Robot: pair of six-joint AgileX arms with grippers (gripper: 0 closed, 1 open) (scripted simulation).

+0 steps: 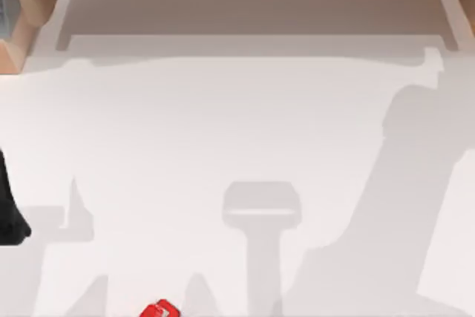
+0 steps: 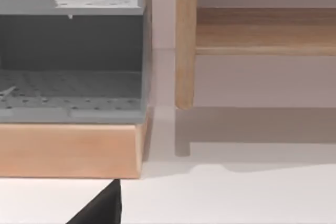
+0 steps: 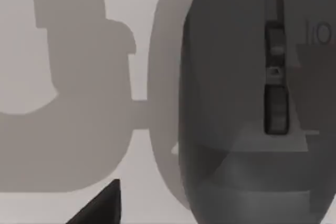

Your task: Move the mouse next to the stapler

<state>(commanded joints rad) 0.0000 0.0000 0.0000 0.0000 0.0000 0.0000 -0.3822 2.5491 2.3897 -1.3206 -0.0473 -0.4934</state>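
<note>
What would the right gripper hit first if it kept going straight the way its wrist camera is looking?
Most likely the dark grey mouse, lying on the white table directly under the wrist camera. How far off it is is unclear.

mouse (image 3: 247, 103): dark grey, close below | resting on white table (image 3: 79, 192)

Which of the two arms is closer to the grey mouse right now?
Right. The right wrist view looks straight down on the mouse from close by, while the left wrist view faces a wooden shelf and grey tray.

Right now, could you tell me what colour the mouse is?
Dark grey; the mouse shows best in the right wrist view.
</note>
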